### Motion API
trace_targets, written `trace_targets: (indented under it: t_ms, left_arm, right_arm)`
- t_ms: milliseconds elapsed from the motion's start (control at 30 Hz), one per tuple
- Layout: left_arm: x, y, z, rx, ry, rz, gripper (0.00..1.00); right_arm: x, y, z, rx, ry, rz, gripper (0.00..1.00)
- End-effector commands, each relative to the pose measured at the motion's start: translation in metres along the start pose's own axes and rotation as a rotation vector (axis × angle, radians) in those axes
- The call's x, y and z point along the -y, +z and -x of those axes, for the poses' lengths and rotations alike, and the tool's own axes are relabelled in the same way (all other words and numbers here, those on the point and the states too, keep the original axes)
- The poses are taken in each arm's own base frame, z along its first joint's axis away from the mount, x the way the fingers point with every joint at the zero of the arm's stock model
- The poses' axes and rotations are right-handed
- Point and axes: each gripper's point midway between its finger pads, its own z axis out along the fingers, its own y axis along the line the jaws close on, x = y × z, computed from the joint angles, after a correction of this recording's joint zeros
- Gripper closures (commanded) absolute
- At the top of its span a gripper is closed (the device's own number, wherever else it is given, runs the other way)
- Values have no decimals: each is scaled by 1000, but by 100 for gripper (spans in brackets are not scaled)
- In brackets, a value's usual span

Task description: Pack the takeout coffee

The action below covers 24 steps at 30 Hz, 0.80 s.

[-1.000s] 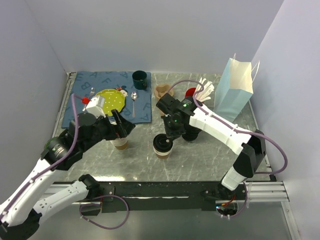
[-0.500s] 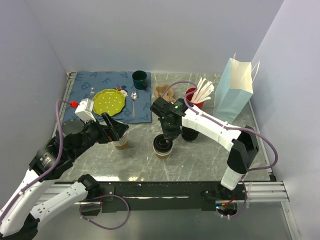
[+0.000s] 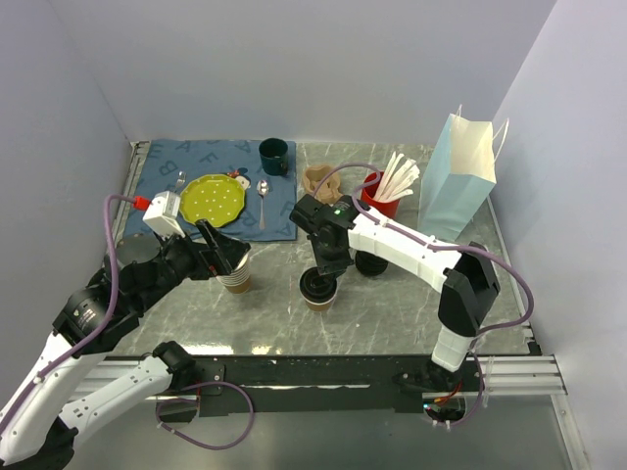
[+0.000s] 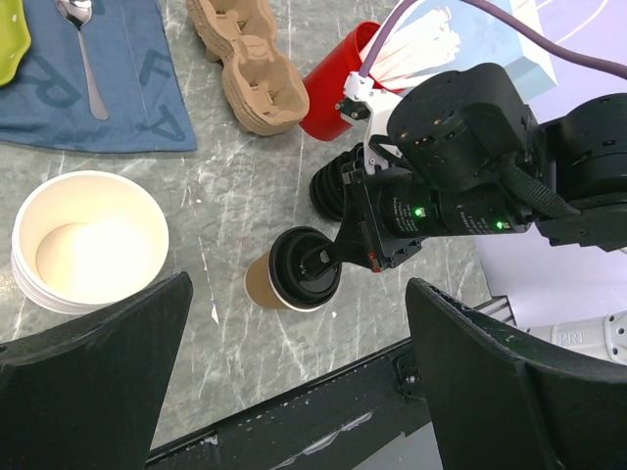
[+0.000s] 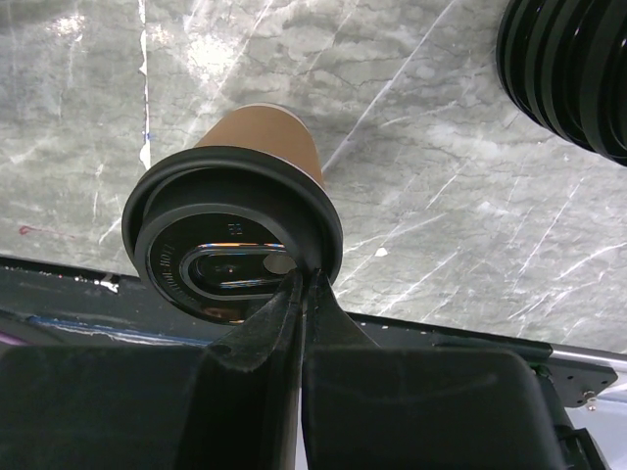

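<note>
The takeout coffee (image 3: 318, 290) is a brown paper cup with a black lid, standing upright on the marble top; it also shows in the left wrist view (image 4: 294, 280) and the right wrist view (image 5: 235, 235). My right gripper (image 3: 326, 273) is shut, and its joined fingertips (image 5: 304, 279) touch the near rim of the lid from above. My left gripper (image 3: 221, 251) hangs open over a stack of lidless paper cups (image 4: 83, 240), to the left of the coffee. Nothing lies between its wide black fingers (image 4: 93, 377).
A light blue paper bag (image 3: 458, 176) stands open at the back right. Next to the coffee are a stack of black lids (image 3: 370, 262), a red cup of stirrers (image 3: 380, 196) and a cardboard cup carrier (image 3: 318, 179). A green plate (image 3: 214, 199), spoon (image 3: 263, 201) and dark mug (image 3: 274, 155) lie on the blue mat.
My right gripper has shifted left and down until its tips meet the coffee lid. The left arm has drawn back a little to the left, still open.
</note>
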Motion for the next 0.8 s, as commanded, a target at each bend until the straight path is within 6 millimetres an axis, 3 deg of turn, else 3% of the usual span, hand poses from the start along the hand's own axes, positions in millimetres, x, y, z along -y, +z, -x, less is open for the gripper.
trace_targets:
  t_ms: [0,367,533,767]
  left_arm:
    - [5,-7,15,52,10,-16,3]
    - [7,-6,13,42,25,-30,2]
    - [6,-5,11,30,49,-23,2]
    - [5,-3,13,31,80,-15,2]
  right_arm:
    - [2,3,0,9,9,-32,100]
    - [6,4,-4,0,5,-65,96]
    - [9,-2,-6,-12,8,-80,91]
    - [11,-11,-9,-10,14,-73,90]
